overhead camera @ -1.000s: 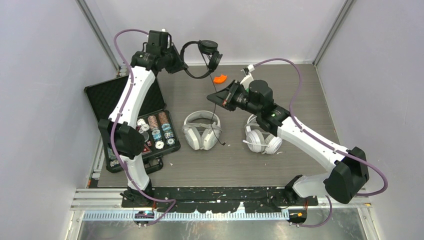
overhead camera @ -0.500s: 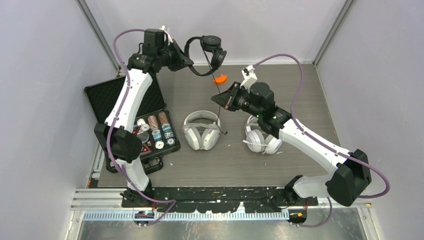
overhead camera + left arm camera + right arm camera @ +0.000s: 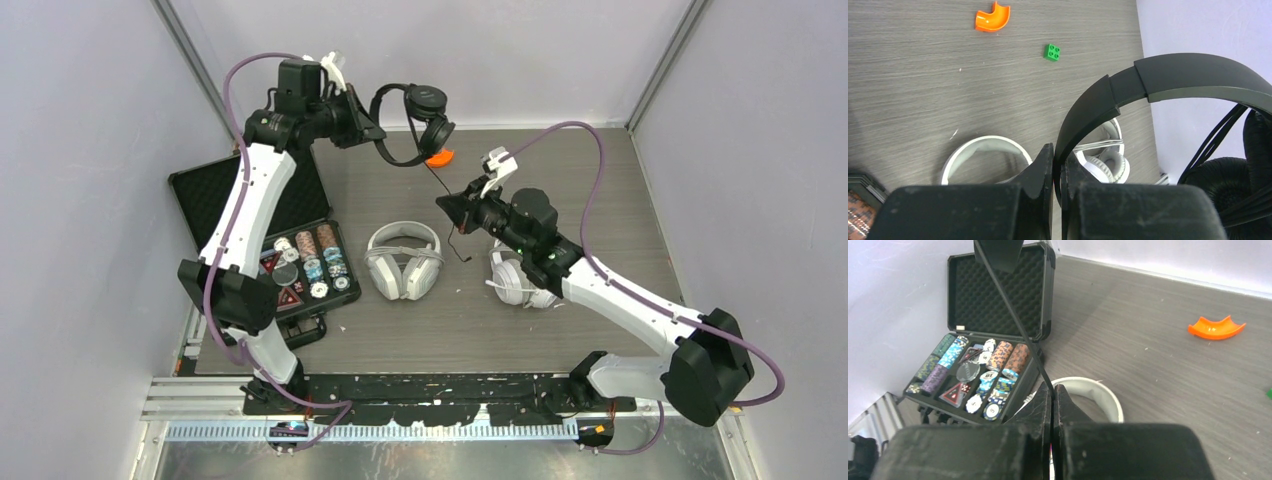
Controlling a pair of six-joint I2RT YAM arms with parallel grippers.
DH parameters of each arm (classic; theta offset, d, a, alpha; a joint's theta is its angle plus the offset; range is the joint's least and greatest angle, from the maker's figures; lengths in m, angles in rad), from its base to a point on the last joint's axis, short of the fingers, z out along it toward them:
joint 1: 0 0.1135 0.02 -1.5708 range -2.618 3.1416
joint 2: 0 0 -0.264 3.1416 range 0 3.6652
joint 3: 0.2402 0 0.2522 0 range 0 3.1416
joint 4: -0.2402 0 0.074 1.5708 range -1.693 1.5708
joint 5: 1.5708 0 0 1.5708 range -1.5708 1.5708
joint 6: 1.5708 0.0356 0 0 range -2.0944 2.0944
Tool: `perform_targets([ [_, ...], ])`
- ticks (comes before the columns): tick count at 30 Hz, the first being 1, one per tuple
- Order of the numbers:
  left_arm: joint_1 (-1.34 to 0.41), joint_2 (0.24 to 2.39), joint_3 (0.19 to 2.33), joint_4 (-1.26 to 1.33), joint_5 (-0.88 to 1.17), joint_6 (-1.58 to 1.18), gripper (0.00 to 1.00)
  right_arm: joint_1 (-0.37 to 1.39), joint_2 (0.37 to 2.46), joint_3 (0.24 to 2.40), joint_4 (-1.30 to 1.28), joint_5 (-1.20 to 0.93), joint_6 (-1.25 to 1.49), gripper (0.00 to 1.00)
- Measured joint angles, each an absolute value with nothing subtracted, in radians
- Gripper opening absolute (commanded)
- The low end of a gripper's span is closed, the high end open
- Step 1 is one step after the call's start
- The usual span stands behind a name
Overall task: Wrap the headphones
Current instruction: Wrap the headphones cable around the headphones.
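My left gripper (image 3: 376, 131) is shut on the headband of the black headphones (image 3: 412, 118) and holds them in the air over the table's back edge. In the left wrist view the band (image 3: 1173, 75) arcs out from between my fingertips (image 3: 1058, 161), and an ear pad (image 3: 1220, 192) hangs at the right. My right gripper (image 3: 447, 204) is shut on the thin black cable (image 3: 1013, 315), which runs taut up from the jaws (image 3: 1053, 391). The cable's free end (image 3: 467, 258) dangles below. White headphones (image 3: 403, 260) lie mid-table. A pale pair (image 3: 522, 282) lies partly under my right arm.
An open black case of poker chips (image 3: 300, 262) sits at the left, its lid (image 3: 998, 295) propped up. An orange curved piece (image 3: 438, 157) and a small green brick (image 3: 1052, 51) lie near the back. Walls close in on three sides.
The left arm has carried the black headphones a little right and higher. The right gripper has shifted right with the cable, and its loose end has moved toward the pale pair.
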State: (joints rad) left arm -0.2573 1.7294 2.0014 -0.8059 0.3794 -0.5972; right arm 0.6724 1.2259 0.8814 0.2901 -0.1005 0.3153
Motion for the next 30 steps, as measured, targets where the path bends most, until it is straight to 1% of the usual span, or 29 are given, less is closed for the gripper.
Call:
perform_targets([
  [8,-0.282,1.729,2.015,-0.879,0.361,-0.485,0.00,0.672,1.208,0.719,0.516,-0.097,0.206,0.00],
  [18,-0.296,1.729,2.064,-0.936,0.290,-0.433,0.00,0.672,1.208,0.693,0.591,-0.109,0.123,0.00],
  [24,-0.348,1.739,2.157,-1.016,0.211,-0.379,0.00,0.672,1.226,0.693,0.606,-0.132,0.055,0.10],
  [30,-0.393,1.748,2.220,-1.107,0.207,-0.351,0.00,0.671,1.273,0.665,0.653,-0.159,0.010,0.15],
])
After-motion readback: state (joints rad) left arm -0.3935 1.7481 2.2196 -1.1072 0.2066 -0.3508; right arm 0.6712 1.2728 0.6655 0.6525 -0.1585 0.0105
